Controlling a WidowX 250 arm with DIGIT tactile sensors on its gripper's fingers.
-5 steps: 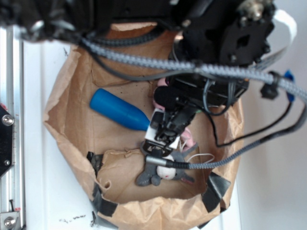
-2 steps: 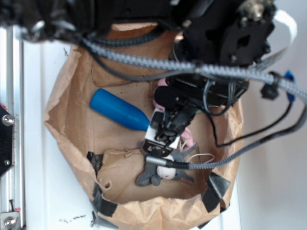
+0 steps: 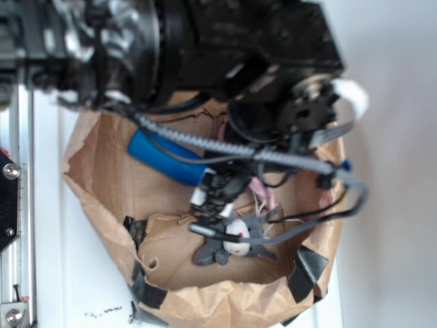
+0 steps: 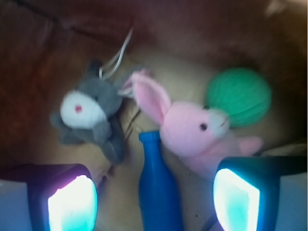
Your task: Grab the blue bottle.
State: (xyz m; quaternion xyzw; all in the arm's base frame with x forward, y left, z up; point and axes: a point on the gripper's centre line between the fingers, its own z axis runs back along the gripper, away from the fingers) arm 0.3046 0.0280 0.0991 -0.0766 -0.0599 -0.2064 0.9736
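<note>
Down inside a crumpled paper bag (image 3: 102, 171) with its top rolled open, the blue bottle (image 4: 156, 192) lies on its side among soft toys. The bag's walls keep everything bunched close, which is probably why the bottle's neck ends just beside a pink rabbit (image 4: 192, 132) and near a grey plush animal (image 4: 89, 118).

The gripper (image 4: 154, 195) is spread wide and holds nothing. Its two fingers (image 4: 72, 202) stand one on each side of the bottle's body, which runs up the gap between them, so the arm looks lined up to close across the bottle's width rather than along its length.

From the wrist, a green knit ball (image 4: 240, 96) shows behind the rabbit; outside, the arm hides it altogether. The outside view shows instead where the bottle (image 3: 164, 158) sits in the bag: toward its left wall, slanting down toward the middle, with the grey animal (image 3: 235, 244) near the bag's taped front edge. Much of that view is blurred by the dark arm and cables (image 3: 225, 143), and the fingers cannot be judged from it.
</note>
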